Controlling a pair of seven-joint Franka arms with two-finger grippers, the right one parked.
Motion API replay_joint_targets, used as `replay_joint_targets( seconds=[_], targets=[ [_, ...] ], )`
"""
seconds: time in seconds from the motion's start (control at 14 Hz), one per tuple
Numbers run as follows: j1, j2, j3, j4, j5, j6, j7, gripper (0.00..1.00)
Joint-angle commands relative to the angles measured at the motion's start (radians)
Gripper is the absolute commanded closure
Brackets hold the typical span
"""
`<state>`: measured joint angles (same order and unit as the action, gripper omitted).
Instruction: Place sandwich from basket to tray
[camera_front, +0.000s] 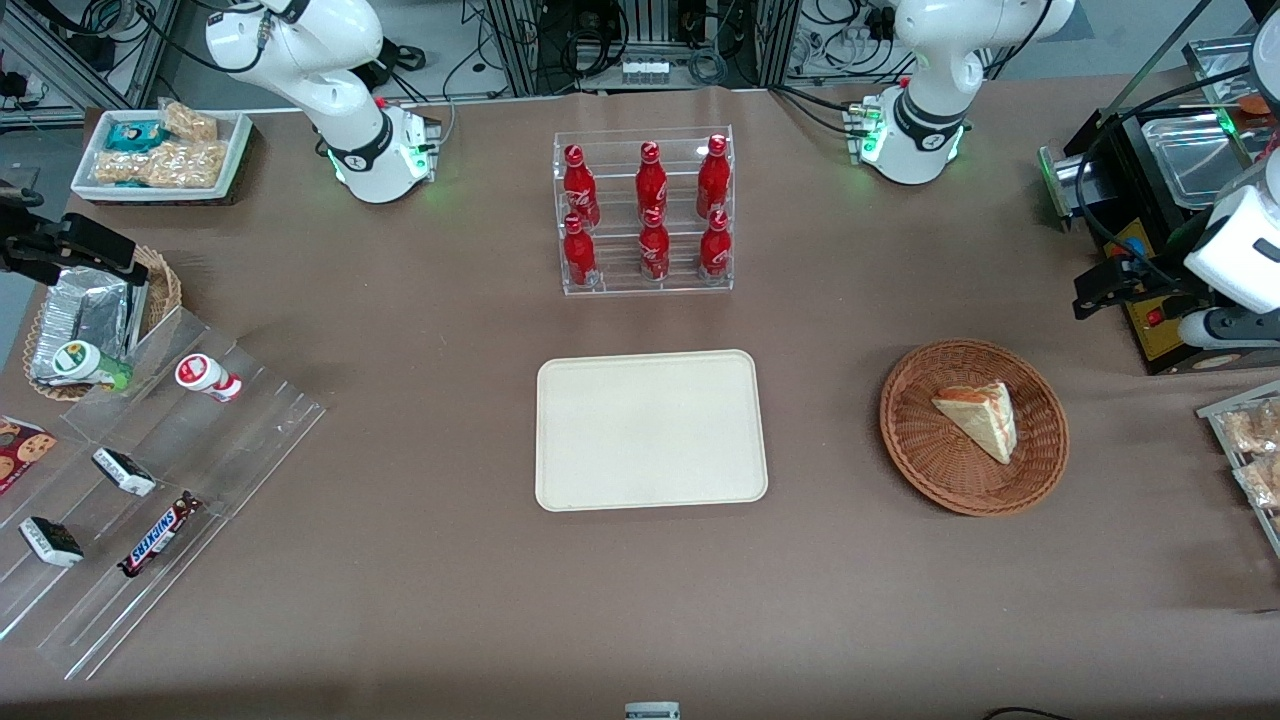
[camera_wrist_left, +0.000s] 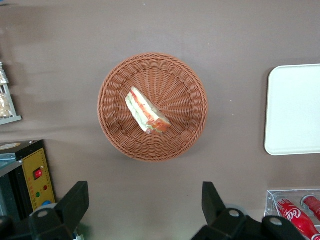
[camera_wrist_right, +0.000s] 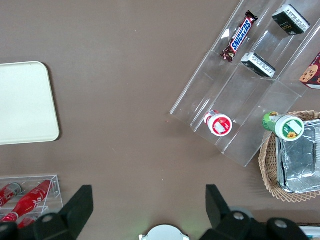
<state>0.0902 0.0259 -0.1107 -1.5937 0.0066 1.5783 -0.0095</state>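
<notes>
The sandwich (camera_front: 980, 418) (camera_wrist_left: 146, 111), a wrapped white-bread wedge with red and green filling on its edge, lies in the round brown wicker basket (camera_front: 940, 470) (camera_wrist_left: 180, 85). The cream tray (camera_front: 650, 430) (camera_wrist_left: 295, 110) (camera_wrist_right: 25, 102) lies flat beside the basket, toward the parked arm's end, with nothing on it. My gripper (camera_front: 1095, 290) (camera_wrist_left: 145, 205) hangs open and holds nothing. It is high above the table, farther from the front camera than the basket and well apart from the sandwich.
A black and yellow box (camera_front: 1150, 320) (camera_wrist_left: 35, 180) stands close by the gripper. A clear rack of red bottles (camera_front: 645, 215) is farther from the camera than the tray. Snack packs (camera_front: 1255, 450) lie at the working arm's end; an acrylic snack shelf (camera_front: 150, 480) at the parked arm's.
</notes>
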Motion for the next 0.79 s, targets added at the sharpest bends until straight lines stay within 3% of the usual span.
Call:
replay_joint_targets(
  seconds=[0.0, 0.71],
  targets=[
    [-0.001, -0.006, -0.004, 0.008, 0.022, -0.014, -0.029, 0.0],
    [-0.006, -0.003, -0.009, 0.003, 0.024, -0.012, -0.052, 0.0]
  ],
)
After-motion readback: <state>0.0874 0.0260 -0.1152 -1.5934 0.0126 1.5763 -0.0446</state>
